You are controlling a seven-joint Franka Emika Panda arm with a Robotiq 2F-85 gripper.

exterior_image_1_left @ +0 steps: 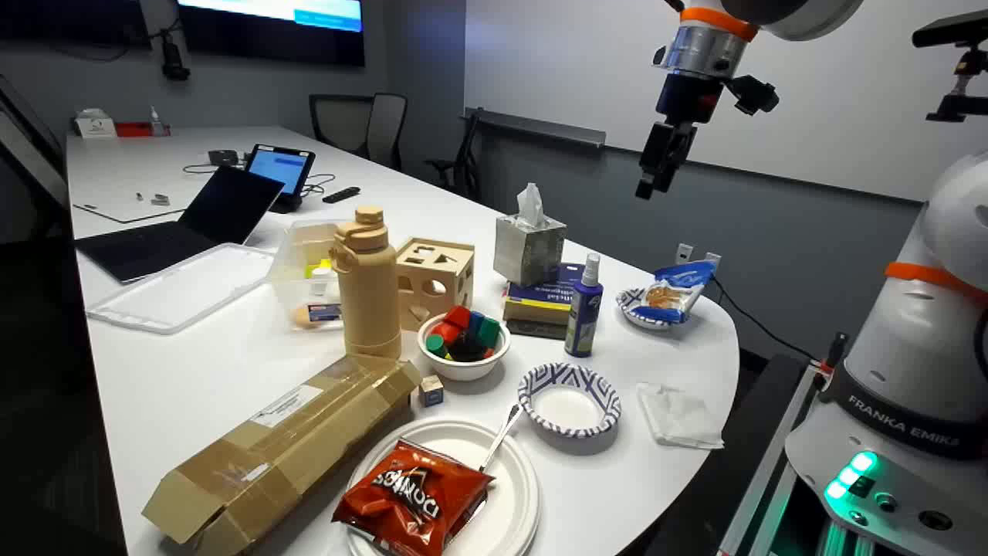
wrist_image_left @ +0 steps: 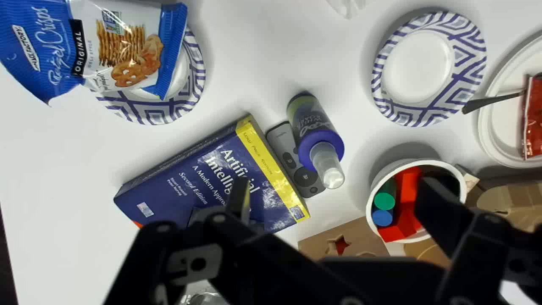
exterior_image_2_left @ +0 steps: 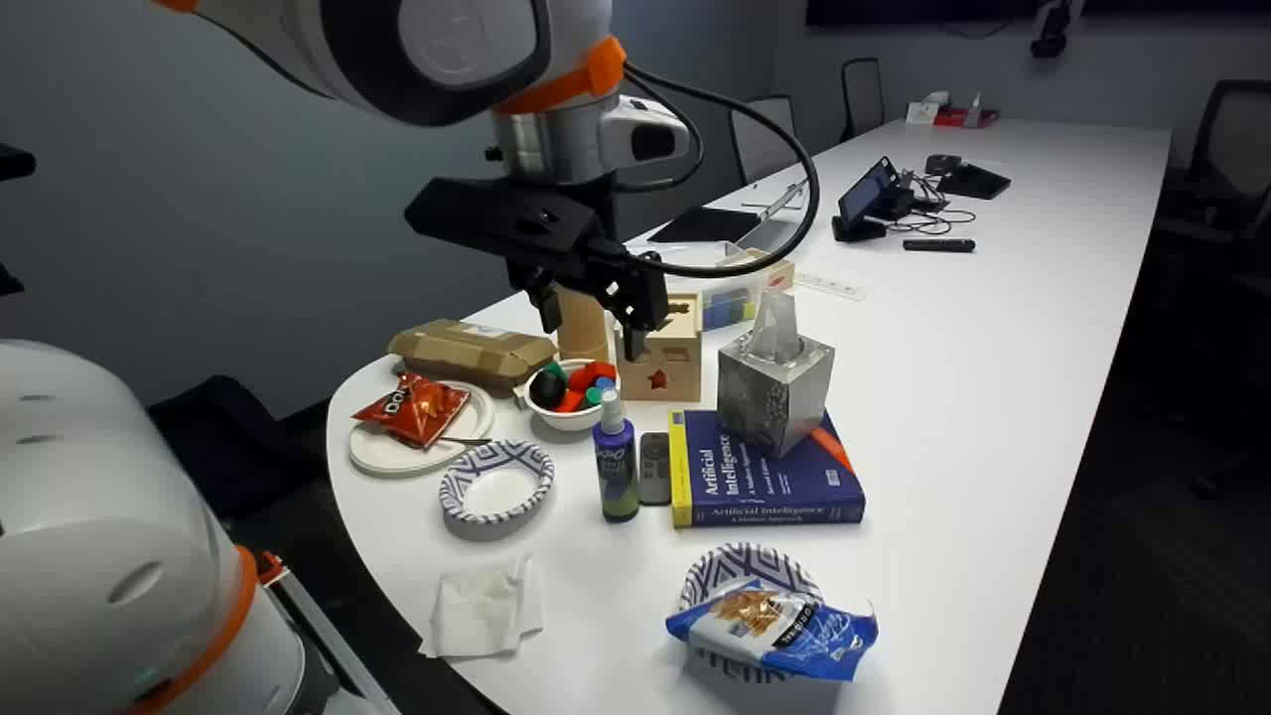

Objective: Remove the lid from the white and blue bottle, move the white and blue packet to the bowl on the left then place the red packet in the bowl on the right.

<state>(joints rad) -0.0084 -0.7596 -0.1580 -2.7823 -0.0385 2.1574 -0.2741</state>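
The blue spray bottle (exterior_image_1_left: 584,316) (exterior_image_2_left: 617,469) stands upright in both exterior views, its whitish see-through lid (wrist_image_left: 325,163) on top. The white and blue packet (exterior_image_1_left: 679,292) (exterior_image_2_left: 779,631) (wrist_image_left: 123,51) lies tilted in a patterned bowl (exterior_image_2_left: 750,564) and overhangs its rim. Another patterned bowl (exterior_image_1_left: 571,405) (exterior_image_2_left: 496,492) (wrist_image_left: 417,67) is empty. The red packet (exterior_image_1_left: 413,498) (exterior_image_2_left: 412,409) lies on a white plate (exterior_image_1_left: 513,502), partly cut off in the wrist view (wrist_image_left: 534,118). My gripper (exterior_image_1_left: 656,181) (exterior_image_2_left: 594,328) (wrist_image_left: 338,199) is open and empty, high above the table, its fingers wide apart.
A tissue box (exterior_image_1_left: 529,247) stands on a book (exterior_image_2_left: 775,487) beside a remote (wrist_image_left: 292,156). A bowl of colored blocks (exterior_image_1_left: 463,371), a wooden shape box (exterior_image_1_left: 434,282), a tall tan bottle (exterior_image_1_left: 370,293) and a cardboard box (exterior_image_1_left: 285,448) stand nearby. A napkin (exterior_image_2_left: 487,611) lies near the edge.
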